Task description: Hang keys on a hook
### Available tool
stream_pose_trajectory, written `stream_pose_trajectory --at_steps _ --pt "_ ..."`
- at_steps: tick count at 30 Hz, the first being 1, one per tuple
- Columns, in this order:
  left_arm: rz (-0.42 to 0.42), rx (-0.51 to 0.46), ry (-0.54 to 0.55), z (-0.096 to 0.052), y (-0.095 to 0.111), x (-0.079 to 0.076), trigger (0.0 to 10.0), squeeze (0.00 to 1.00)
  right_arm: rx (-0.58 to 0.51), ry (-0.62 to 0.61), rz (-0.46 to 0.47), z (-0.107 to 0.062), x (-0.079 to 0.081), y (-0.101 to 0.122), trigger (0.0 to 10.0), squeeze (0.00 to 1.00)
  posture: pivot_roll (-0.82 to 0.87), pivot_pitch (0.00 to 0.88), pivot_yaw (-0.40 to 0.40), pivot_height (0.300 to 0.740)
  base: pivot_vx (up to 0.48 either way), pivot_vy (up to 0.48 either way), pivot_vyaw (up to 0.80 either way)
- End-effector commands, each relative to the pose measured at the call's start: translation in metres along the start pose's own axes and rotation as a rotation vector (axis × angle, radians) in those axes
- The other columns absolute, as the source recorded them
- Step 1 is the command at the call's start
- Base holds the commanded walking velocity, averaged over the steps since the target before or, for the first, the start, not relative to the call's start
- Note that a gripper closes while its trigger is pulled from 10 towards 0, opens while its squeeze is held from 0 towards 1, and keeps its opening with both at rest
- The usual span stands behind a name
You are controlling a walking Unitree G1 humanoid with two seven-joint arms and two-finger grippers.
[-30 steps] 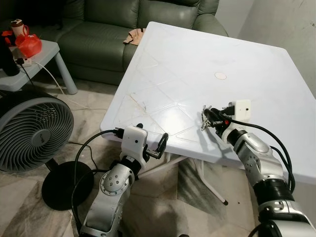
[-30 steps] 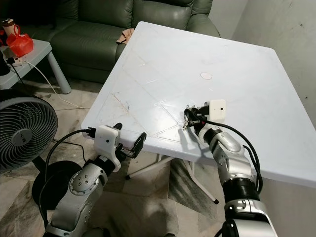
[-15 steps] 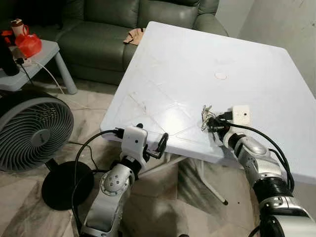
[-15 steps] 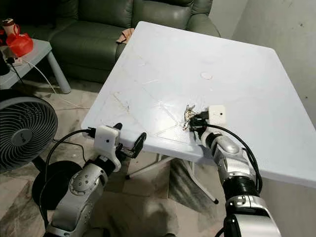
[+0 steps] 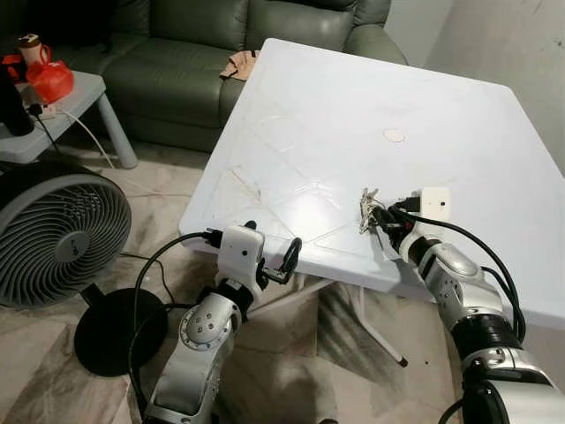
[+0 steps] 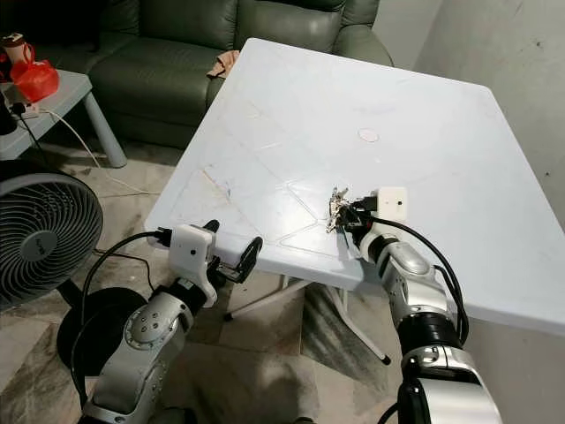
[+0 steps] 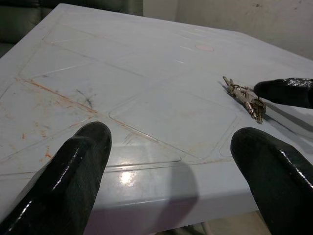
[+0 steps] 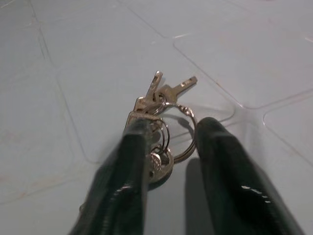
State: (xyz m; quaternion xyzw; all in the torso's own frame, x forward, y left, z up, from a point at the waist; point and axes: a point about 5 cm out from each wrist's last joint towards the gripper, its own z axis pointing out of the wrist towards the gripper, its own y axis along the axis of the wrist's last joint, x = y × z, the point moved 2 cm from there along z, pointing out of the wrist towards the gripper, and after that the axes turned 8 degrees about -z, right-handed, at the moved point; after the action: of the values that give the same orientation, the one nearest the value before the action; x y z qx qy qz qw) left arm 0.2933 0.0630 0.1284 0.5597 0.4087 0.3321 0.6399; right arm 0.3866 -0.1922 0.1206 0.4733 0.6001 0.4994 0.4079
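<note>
Resting on the white tabletop (image 5: 318, 115), near its front edge, the keys (image 5: 366, 208) lie flat with their blades fanned out from a metal ring. Right hand (image 8: 168, 147) is down at the bunch, its two black fingers (image 8: 128, 166) straddling the ring, one on either side, touching or nearly touching it, not yet pinched closed. Left hand (image 7: 171, 171) hovers just off the tabletop's near edge, fingers spread wide and holding nothing. Off to the left, a grey fan (image 5: 53, 234) stands on the floor, with a dark green sofa (image 5: 177, 62) behind the tabletop.
</note>
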Motion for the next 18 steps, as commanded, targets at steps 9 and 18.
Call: stream_pose_trajectory --at_steps 9,18 --pt "0.003 0.005 -0.001 -0.001 -0.002 -0.004 10.0 0.00 0.041 0.002 -0.022 0.006 0.004 0.002 10.0 0.00 0.06 0.149 -0.112 0.711 0.000 0.000 0.00" --pt "0.002 0.005 0.003 -0.001 -0.002 -0.004 10.0 0.00 0.060 0.027 -0.037 0.010 0.013 0.000 10.0 0.00 0.06 0.149 -0.117 0.711 0.000 0.000 0.00"
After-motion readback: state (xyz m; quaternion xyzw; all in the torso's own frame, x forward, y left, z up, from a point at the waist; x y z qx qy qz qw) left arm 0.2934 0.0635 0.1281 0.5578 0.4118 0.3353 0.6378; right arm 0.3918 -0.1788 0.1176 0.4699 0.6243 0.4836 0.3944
